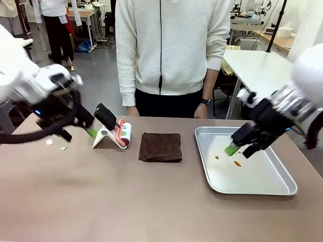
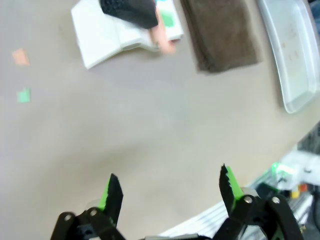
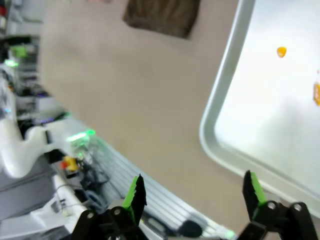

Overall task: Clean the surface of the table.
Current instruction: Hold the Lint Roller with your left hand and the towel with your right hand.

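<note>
Left hand (image 1: 98,123) wide open, empty, hovering | right hand (image 1: 241,149) wide open, empty, above tray (image 1: 252,191) | counter (image 1: 126,201) beneath both: rigid, matte, nothing to grasp | brown cloth (image 1: 160,146) between hands: likely soft, limp; pinch a folded edge

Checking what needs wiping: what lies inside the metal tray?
Two small orange-brown bits and a few tiny crumbs lie in the metal tray, from its left part to near its middle. The open right claw covers part of its floor in the front view; anything there is hidden.
</note>
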Tool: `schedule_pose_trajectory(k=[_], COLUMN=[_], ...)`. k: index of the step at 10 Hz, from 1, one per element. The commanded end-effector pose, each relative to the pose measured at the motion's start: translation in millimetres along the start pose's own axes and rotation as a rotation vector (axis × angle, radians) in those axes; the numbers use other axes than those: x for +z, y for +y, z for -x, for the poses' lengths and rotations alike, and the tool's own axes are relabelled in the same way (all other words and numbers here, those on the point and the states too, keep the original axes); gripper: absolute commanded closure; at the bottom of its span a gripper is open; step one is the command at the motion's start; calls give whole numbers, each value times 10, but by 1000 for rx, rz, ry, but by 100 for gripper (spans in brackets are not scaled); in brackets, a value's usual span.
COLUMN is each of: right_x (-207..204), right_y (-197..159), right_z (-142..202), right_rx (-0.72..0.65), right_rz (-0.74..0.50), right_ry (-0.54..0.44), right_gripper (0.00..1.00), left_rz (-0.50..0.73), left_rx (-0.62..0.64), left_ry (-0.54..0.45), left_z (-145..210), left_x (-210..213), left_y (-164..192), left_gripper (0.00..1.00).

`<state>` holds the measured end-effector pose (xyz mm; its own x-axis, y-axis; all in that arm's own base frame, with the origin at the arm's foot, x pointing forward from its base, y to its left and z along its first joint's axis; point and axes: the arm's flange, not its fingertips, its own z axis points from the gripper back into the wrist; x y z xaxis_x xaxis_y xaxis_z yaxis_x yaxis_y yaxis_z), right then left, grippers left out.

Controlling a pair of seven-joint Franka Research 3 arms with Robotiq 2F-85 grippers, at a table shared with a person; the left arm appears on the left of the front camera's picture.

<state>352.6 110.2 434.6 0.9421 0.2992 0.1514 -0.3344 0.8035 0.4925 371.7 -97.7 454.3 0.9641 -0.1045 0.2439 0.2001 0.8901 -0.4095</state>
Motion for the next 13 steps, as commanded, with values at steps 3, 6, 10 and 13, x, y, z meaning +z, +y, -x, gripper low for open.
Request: schedule_pose_trajectory(k=[3, 6, 10, 13], right_x=[562, 732, 843, 745], right_y=[-534, -1082, -2147, -2405], right_z=[1221, 1823, 2138, 2102], right_rx=[-109, -279, -450, -546], right_rz=[-287, -389, -559, -548], right_ry=[-343, -530, -638, -701], right_gripper=[0, 0, 0, 0], left_rz=[306, 398, 506, 532], left_rx=[83, 250, 407, 510], left_ry=[-342, -467, -520, -541], left_z=[850, 1502, 2031, 1998], left_x=[1111, 1240, 987, 715], left_y=[856, 1624, 2242, 2230], left_gripper=[0, 0, 0, 0])
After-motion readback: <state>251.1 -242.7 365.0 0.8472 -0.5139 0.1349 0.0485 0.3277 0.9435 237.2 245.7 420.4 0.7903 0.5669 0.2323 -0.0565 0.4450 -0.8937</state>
